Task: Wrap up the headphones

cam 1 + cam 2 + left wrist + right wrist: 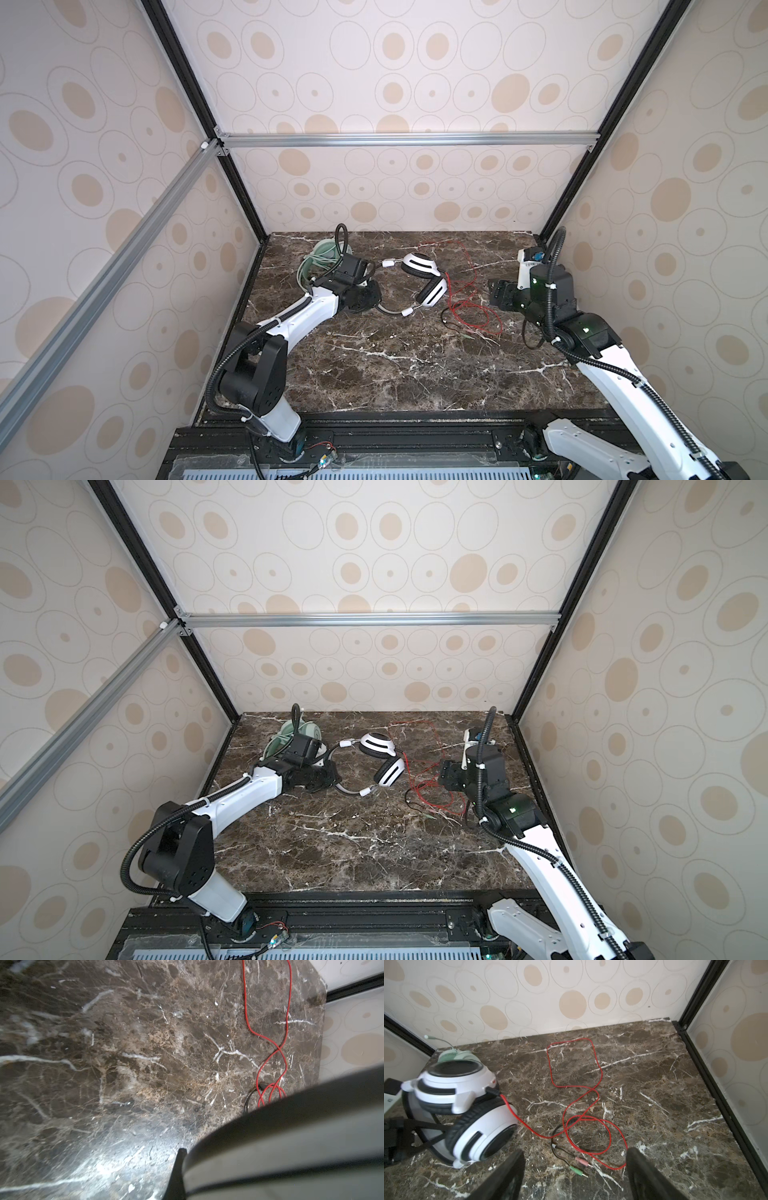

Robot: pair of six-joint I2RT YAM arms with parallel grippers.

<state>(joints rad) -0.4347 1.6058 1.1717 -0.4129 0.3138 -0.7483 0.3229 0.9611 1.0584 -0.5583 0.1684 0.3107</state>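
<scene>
clamping the white-and-black headset (420, 264) at its headband (291, 1147), the left gripper (374, 305) is pinched tight — the right gripper (576, 1159) gapes wide above the loose red cable (600, 1076).

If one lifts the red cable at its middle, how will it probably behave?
Probably floppy: the red cable lies in loose crossing loops on the table, so it should sag and drag. It looks thin, so it is likely light. One end joins the white-and-black headset, so pulling may tug that.
</scene>
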